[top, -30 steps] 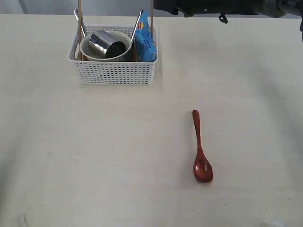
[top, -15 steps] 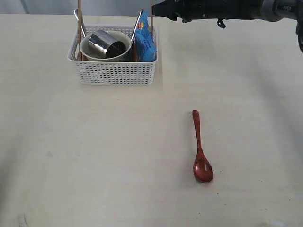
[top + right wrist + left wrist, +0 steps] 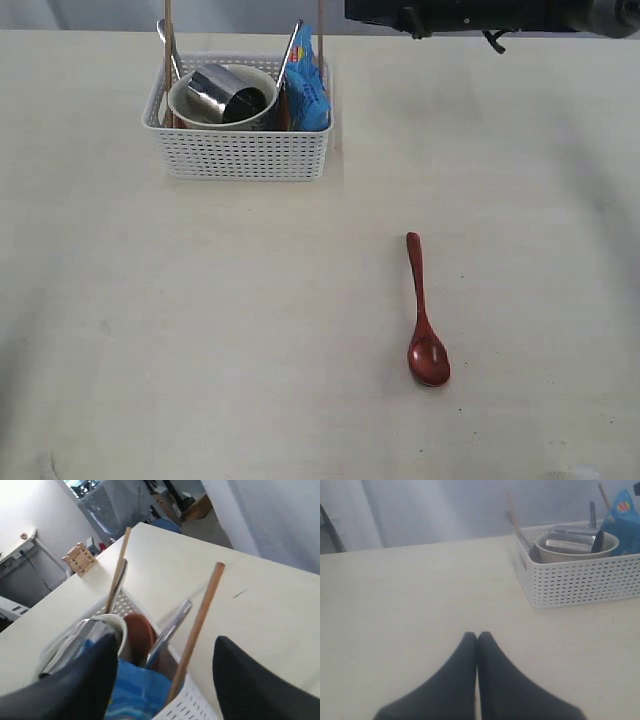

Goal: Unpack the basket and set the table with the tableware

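One pale worktop (image 3: 200, 350) carries everything. On its far left part stands one white perforated basket (image 3: 240, 155), upright and loaded.

There are two end effectors. The right end effector (image 3: 167, 645) hangs above the basket's end – its two dark fingers (image 3: 85, 680) are spread wide apart and grip nothing. The left end effector (image 3: 477, 640) hangs over bare worktop, well apart from the basket, with its fingers pressed together on nothing.

Inside the basket:
- One cream bowl (image 3: 185, 105) fills the left part.
- One reddish-brown plate (image 3: 139, 632) stands on edge between the bowl and the bag.
- One blue chip bag (image 3: 308, 90) stands at the right end.
- One shiny steel cup (image 3: 228, 92) lies tilted inside the bowl, with its mouth facing the bag side.
- Two wooden chopsticks stand nearly upright: one chopstick (image 3: 168, 30) by the bowl's left, the other chopstick (image 3: 320, 25) at the right end beside the bag. In the right wrist view that one rises in the gap between the spread fingers.
- Two steel handles poke up – one steel handle (image 3: 290, 50) leans beside the bag, the second handle (image 3: 175, 65) by the left chopstick. I cannot tell which is the knife and which the fork.

One dark red spoon (image 3: 422, 320) lies flat on the worktop, well apart from the basket, with its bowl end nearest the camera.
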You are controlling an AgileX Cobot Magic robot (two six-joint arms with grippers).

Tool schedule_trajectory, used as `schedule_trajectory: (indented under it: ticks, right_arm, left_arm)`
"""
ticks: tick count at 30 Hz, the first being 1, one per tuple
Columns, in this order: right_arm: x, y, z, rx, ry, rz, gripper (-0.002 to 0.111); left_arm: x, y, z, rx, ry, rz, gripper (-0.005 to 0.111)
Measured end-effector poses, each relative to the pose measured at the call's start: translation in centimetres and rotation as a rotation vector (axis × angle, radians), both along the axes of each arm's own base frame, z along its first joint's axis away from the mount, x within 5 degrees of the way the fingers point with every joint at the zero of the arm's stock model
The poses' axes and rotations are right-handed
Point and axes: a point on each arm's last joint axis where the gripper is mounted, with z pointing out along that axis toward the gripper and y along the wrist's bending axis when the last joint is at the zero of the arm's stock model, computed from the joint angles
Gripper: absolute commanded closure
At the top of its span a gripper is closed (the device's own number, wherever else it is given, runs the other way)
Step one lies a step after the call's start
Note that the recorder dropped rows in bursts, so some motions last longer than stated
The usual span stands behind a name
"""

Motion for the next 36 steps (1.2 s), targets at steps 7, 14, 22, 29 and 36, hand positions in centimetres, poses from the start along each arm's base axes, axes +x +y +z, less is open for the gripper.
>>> schedule_trajectory:
  ticks: [7, 14, 22, 29, 36]
  right_arm:
    - [-0.9, 0.2, -0.1, -0.022, 0.020, 0.097, 0.054]
    - [-1.0, 0.2, -0.1, -0.027, 0.024, 0.102, 0.054]
    - [-1.0, 0.2, -0.1, -0.027, 0.024, 0.104, 0.054]
    - [-1.0, 0.3, -0.1, -0.028, 0.024, 0.107, 0.054]
    - [-1.0, 0.3, -0.1, -0.026, 0.031, 0.105, 0.054]
  left_arm:
    - [0.3, 0.0, 1.3, 0.122, -0.140, -0.025, 0.107]
    - [0.3, 0.0, 1.8, 0.276, -0.197, -0.040, 0.107]
    - [0.3, -0.1, 2.2, 0.278, -0.237, -0.048, 0.107]
    - [0.0, -1.0, 4.7, 0.150, -0.530, -0.112, 0.107]
    - [-2.2, -1.3, 9.0, -0.101, -0.989, -0.183, 0.107]
